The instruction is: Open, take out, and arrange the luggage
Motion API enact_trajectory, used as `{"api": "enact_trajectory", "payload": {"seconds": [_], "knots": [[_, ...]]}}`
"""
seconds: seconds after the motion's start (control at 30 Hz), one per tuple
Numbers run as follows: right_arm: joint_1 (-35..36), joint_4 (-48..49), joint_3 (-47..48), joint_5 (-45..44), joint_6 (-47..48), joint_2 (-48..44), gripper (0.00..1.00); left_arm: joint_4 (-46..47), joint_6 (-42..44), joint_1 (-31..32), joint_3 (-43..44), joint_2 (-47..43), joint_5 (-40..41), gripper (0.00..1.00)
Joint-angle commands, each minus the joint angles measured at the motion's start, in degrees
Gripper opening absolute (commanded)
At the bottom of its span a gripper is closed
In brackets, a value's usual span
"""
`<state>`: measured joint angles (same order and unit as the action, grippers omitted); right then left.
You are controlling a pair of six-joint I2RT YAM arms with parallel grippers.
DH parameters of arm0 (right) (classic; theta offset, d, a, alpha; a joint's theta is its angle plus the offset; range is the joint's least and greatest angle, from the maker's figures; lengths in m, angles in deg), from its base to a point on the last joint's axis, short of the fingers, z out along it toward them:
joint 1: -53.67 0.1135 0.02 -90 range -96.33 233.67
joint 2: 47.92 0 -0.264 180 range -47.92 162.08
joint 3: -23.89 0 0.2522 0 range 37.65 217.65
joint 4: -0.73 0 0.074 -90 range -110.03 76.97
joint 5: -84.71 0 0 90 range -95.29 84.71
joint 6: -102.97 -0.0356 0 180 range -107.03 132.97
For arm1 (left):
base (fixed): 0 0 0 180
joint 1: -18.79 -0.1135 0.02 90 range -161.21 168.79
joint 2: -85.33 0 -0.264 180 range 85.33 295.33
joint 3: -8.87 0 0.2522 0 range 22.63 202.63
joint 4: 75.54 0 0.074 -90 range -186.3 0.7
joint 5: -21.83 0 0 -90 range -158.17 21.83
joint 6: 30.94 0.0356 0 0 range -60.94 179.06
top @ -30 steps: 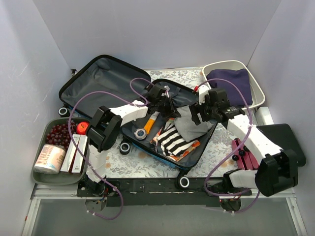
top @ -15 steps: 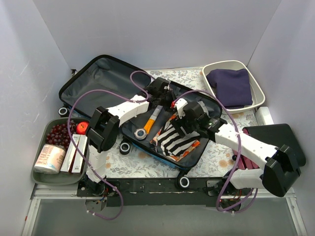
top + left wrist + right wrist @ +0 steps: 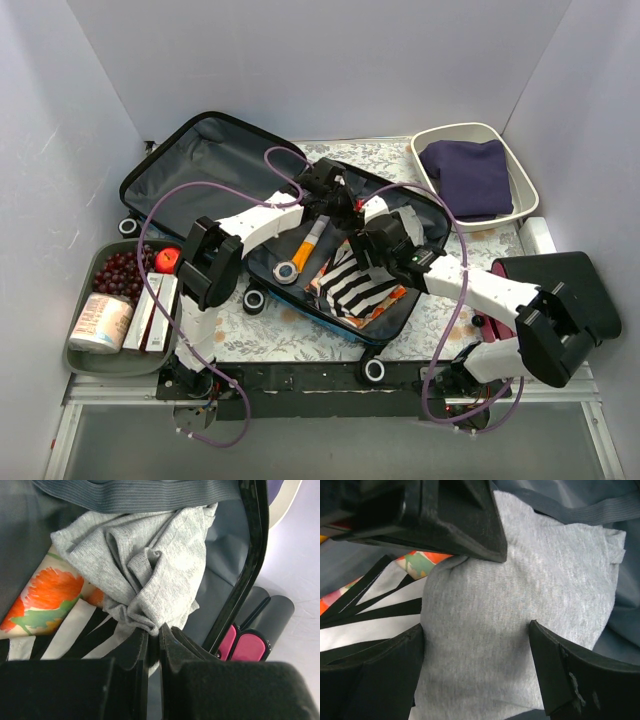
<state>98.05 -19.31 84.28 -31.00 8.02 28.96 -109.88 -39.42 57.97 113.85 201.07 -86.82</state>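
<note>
The luggage (image 3: 215, 165) lies open on the table, lid back to the left, its base (image 3: 395, 310) holding clothes. In that base sits a grey garment (image 3: 145, 565), crumpled on top of a black-and-white striped item (image 3: 355, 285). My left gripper (image 3: 154, 632) is shut on a bunched corner of the grey garment. My right gripper (image 3: 477, 665) stands open right beside the left one, its fingers (image 3: 560, 680) wide apart on either side of the grey garment (image 3: 520, 605). In the top view the two grippers (image 3: 340, 205) (image 3: 378, 238) hide most of the garment.
An orange-handled tool (image 3: 308, 243) and a tape roll (image 3: 287, 271) lie in the luggage base. A white tub (image 3: 520, 170) with a dark purple cloth stands back right. A black case (image 3: 565, 285) and pink items (image 3: 500, 325) lie right. A grey tray (image 3: 85, 352) of food sits left.
My right arm moved a little left over the luggage base, jaws wide above the grey garment. My left gripper closed on the garment's corner.
</note>
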Motion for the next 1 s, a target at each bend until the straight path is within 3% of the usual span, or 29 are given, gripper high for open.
{"api": "enact_trajectory", "payload": {"seconds": [0.0,0.17,0.37,0.67,0.73,0.77,0.87,0.93,0.97], "knots": [[0.44,5.76,-1.10,-2.76,-1.82,2.39,0.89,-2.35,-1.80,0.81,4.57,-0.52,0.11,0.00],[0.36,7.69,-1.10,-10.30,-2.43,4.33,0.86,-3.15,-1.89,1.16,5.28,-0.25,0.28,0.00],[0.36,9.09,-1.45,-12.77,-3.22,2.84,0.70,-4.03,-1.19,1.16,5.19,-0.08,2.13,0.00],[-4.12,6.37,-1.28,-11.38,-2.44,2.22,0.25,-5.26,-0.14,1.16,7.12,0.18,2.58,0.00],[-4.65,6.37,-1.02,-11.03,-0.68,1.69,0.02,-5.35,0.30,1.16,7.48,0.53,2.31,0.00],[-4.74,6.37,-0.84,-11.28,0.37,1.00,0.01,-5.35,0.30,1.16,8.00,0.80,1.96,0.00],[-5.01,6.37,0.04,-11.90,2.92,-1.37,0.01,-5.26,1.27,1.08,9.06,0.45,1.17,0.42],[-5.01,6.37,0.65,-12.08,7.12,-2.61,0.01,-4.38,2.24,0.99,9.33,-1.04,0.55,0.84],[-5.01,6.37,0.83,-12.51,8.37,-3.66,0.01,-3.60,2.41,0.90,9.33,-1.74,0.64,0.91]]}}
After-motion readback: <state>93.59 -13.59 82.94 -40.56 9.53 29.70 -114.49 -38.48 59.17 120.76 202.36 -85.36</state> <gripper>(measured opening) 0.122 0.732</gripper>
